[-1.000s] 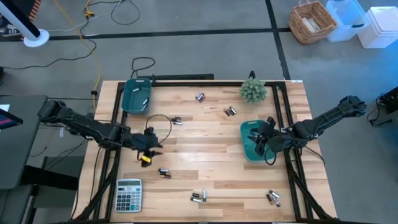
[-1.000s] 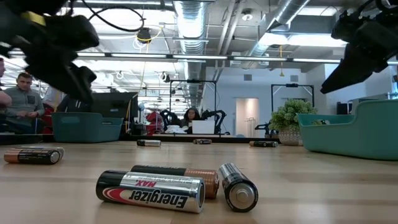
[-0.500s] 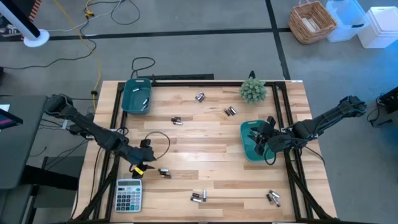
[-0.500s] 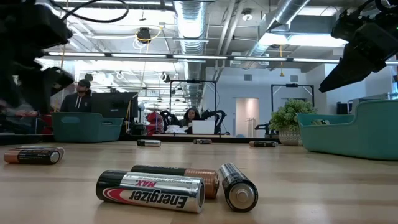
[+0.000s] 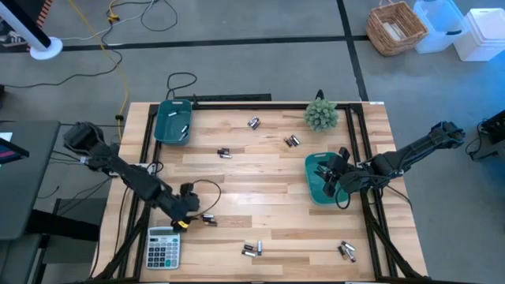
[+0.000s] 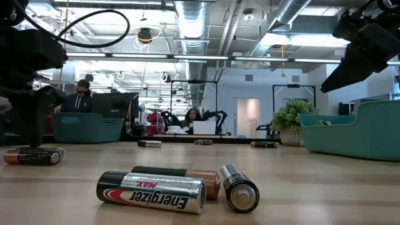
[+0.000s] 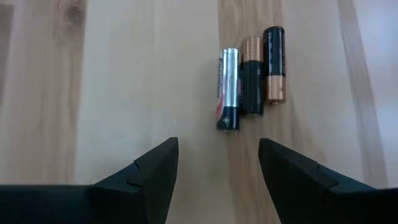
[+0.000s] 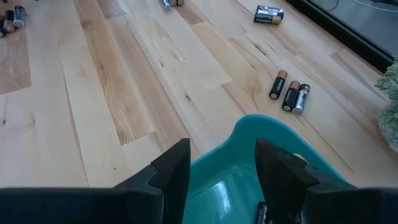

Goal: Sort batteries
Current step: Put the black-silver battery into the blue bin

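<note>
Three batteries [image 7: 249, 78], one silver and two dark with copper ends, lie side by side on the wooden table [image 5: 260, 189]. My left gripper [image 7: 217, 146] hangs open a little short of them, near the table's front left [image 5: 192, 213], with nothing between its fingers. In the low view it is the dark shape [image 6: 31, 94] above those batteries [image 6: 34, 155]. My right gripper [image 8: 221, 155] hangs open and empty over the right teal bin [image 5: 319, 177]. Other batteries lie scattered in small groups [image 5: 252, 249] [image 5: 347, 251] [image 5: 293, 141] [image 5: 254, 123] [image 5: 225, 153].
A grey calculator [image 5: 163, 248] lies at the front left corner, close to my left gripper. A second teal bin [image 5: 173, 122] holding a few batteries stands at the far left. A small green plant [image 5: 321, 115] stands at the far right. Black frame rails run along the table's sides.
My left gripper has swung toward the table's near edge and come down, ending just beside the three batteries next to the calculator. My right gripper has stayed where it was over the right bin.
</note>
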You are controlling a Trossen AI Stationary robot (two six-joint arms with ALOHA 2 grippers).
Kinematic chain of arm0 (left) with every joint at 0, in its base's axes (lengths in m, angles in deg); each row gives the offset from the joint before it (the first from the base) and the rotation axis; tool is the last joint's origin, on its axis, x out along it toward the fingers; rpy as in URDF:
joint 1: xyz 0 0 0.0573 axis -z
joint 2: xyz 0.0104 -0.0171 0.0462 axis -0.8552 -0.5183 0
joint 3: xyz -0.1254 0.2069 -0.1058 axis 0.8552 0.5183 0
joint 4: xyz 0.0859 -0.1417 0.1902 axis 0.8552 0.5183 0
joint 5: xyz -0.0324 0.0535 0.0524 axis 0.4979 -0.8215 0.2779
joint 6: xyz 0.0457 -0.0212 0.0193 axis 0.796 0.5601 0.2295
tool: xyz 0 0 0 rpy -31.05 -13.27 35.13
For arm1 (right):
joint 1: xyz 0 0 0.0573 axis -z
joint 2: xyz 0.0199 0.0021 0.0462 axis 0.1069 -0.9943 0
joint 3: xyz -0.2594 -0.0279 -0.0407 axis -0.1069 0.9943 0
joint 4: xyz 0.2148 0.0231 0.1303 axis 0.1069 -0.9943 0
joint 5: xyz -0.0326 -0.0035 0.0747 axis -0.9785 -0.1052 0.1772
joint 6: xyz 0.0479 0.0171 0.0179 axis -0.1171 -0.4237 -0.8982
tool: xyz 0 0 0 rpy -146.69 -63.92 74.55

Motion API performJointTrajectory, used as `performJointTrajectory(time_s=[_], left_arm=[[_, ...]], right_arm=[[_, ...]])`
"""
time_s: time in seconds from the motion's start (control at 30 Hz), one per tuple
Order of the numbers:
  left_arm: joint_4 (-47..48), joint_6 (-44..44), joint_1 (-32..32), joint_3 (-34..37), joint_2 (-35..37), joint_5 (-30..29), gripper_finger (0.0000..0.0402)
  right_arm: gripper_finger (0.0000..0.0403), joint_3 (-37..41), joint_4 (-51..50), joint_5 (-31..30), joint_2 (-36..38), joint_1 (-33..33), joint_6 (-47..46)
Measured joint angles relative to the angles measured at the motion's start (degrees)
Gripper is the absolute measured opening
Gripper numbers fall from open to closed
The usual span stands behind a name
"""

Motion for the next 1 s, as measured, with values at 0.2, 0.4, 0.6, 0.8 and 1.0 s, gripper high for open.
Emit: performJointTrajectory(time_s=[0.2, 0.4, 0.6, 0.8, 1.0], left_arm=[[-3.83, -0.30, 0.34, -0.02, -2.98, -0.21, 0.0218], [-4.72, -0.61, 0.36, -0.04, -5.51, -0.79, 0.0218], [-5.31, -0.09, 0.36, -0.02, -5.51, -1.57, 0.0217], [-5.57, 0.43, 0.34, -0.02, -5.57, -3.26, 0.0217], [-5.69, 0.51, 0.34, -0.02, -5.57, -3.34, 0.0217]], right_arm=[[0.0189, 0.00, 0.01, -0.02, 0.00, 0.00, 0.00], [0.0189, 0.00, 0.01, -0.03, 0.00, 0.00, 0.00], [0.0189, 0.00, -0.01, -0.09, 0.00, 0.00, 0.00], [0.0189, 0.00, -0.03, -0.17, 0.00, 0.00, 0.00], [0.0189, 0.00, -0.03, -0.29, 0.00, 0.00, 0.00]])
